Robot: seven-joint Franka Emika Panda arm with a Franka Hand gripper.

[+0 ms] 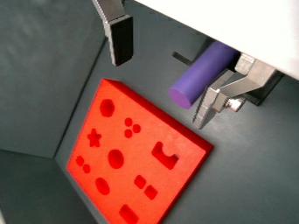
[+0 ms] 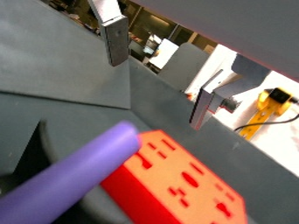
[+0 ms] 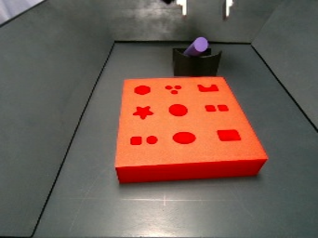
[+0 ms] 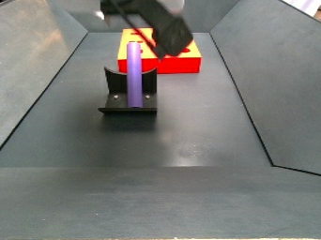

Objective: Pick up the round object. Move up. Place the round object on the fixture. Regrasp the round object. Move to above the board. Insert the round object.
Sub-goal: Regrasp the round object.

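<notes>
The round object (image 3: 196, 46), a smooth purple peg, lies in the notch of the black fixture (image 3: 195, 63) at the far end of the floor, one end tilted up. A side view shows the round object (image 4: 134, 69) lying lengthwise across the fixture (image 4: 128, 101). My gripper (image 3: 205, 7) hangs open well above it, holding nothing. In a wrist view the gripper (image 1: 163, 74) is spread wide and the round object (image 1: 198, 77) lies below, close to one finger (image 1: 216, 98). The red board (image 3: 184, 125) lies flat beside the fixture, its cut-outs facing up.
Dark sloping walls (image 3: 74, 93) enclose the grey floor on all sides. The board (image 4: 168, 62) sits just behind the fixture in a side view. Beyond the wall, a wrist view shows lab clutter and a yellow device (image 2: 267, 109).
</notes>
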